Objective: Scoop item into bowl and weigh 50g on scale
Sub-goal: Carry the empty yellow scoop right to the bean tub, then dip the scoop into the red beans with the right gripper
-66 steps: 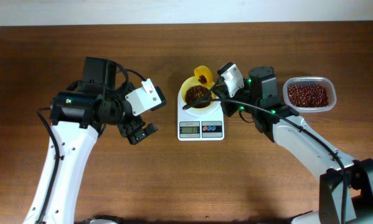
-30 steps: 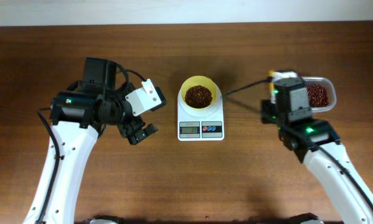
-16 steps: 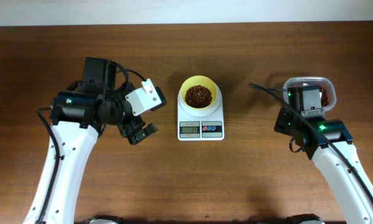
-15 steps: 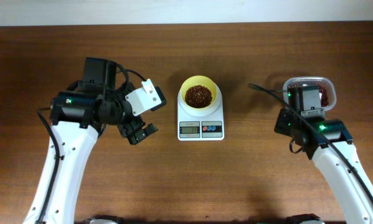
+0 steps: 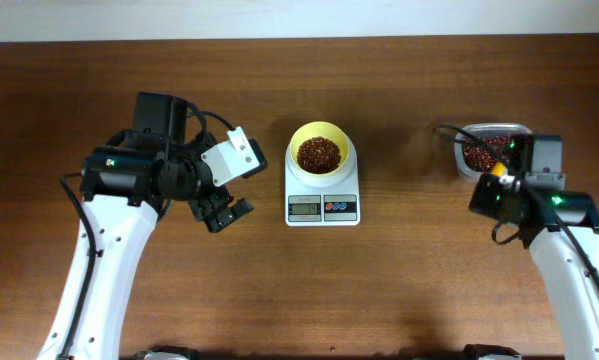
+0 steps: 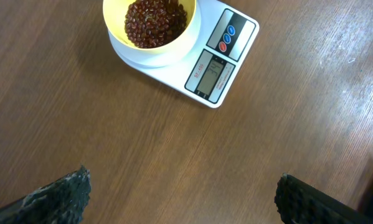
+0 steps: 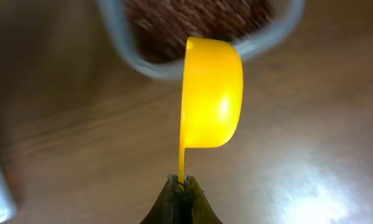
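The pale-yellow bowl sits on the white scale at the table's middle and holds dark red-brown beans. The left wrist view shows the bowl, its beans and the scale. My left gripper is open and empty, hovering left of the scale; its fingertips frame the bottom of the left wrist view. My right gripper is shut on the thin handle of a yellow scoop, turned on its side at the near edge of the clear tub of beans.
The clear tub stands at the far right, partly hidden by my right wrist. Bare wood lies between the scale and the tub. The table's far edge meets a pale wall.
My right arm has swung from the bowl back to the right, carrying the scoop to the tub. The bowl now holds more beans. The left arm has not moved.
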